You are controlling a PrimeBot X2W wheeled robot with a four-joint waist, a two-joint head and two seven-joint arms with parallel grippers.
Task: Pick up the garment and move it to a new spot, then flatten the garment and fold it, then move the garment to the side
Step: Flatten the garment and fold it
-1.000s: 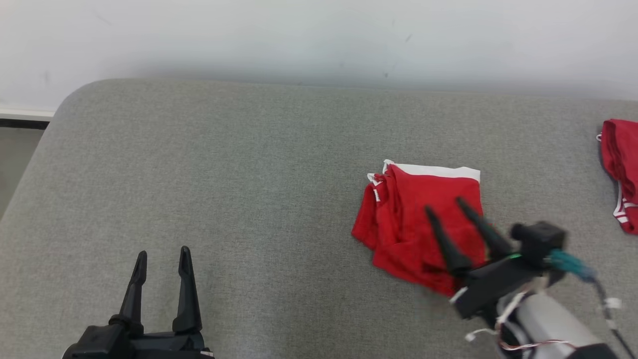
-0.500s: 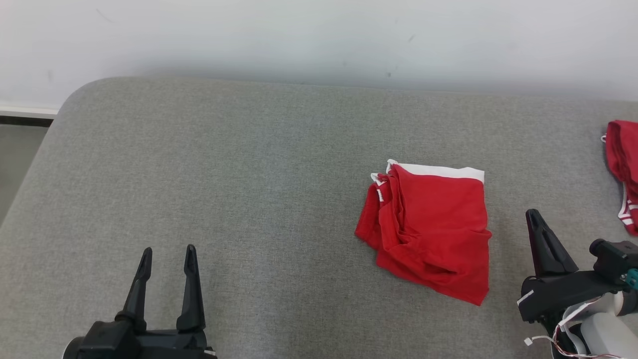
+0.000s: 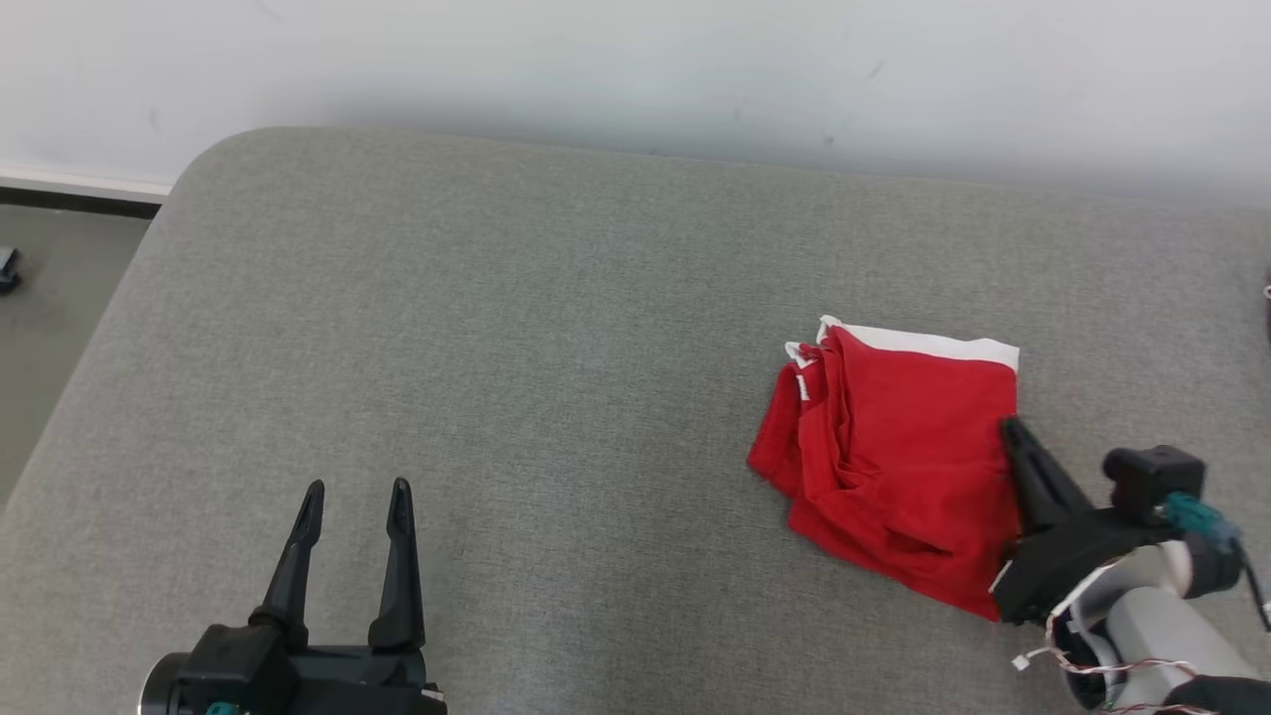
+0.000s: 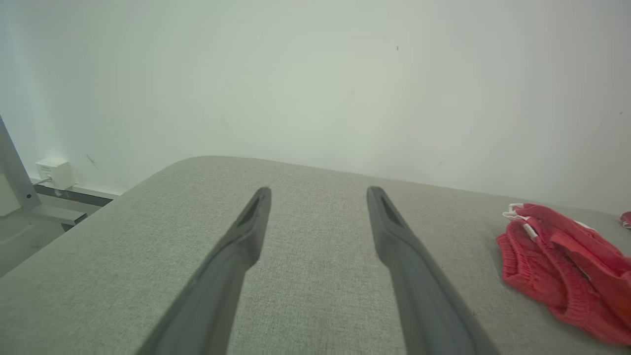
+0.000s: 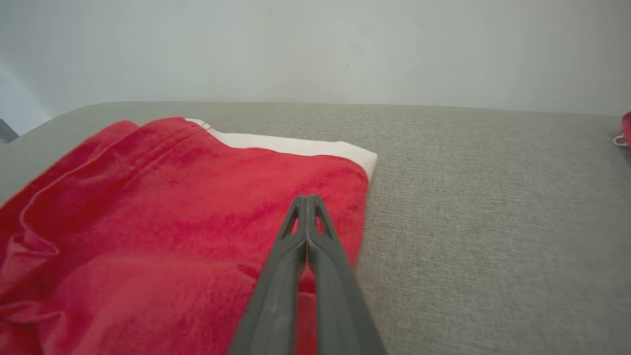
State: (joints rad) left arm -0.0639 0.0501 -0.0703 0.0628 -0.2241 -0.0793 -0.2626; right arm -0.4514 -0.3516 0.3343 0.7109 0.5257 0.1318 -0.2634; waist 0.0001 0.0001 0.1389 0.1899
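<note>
The right pincer (image 3: 1011, 429) is clenched, no cloth visibly in it, with its tip over the garment's (image 3: 894, 447) right edge. The garment spreads leftward from there on the cushion (image 3: 556, 328). The left pincer (image 3: 357, 492), released, sits well apart.

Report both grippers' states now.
Left gripper: open, holding nothing.
Right gripper: shut, at the edge of the folded red cloth garment; no cloth visibly pinched.
</note>
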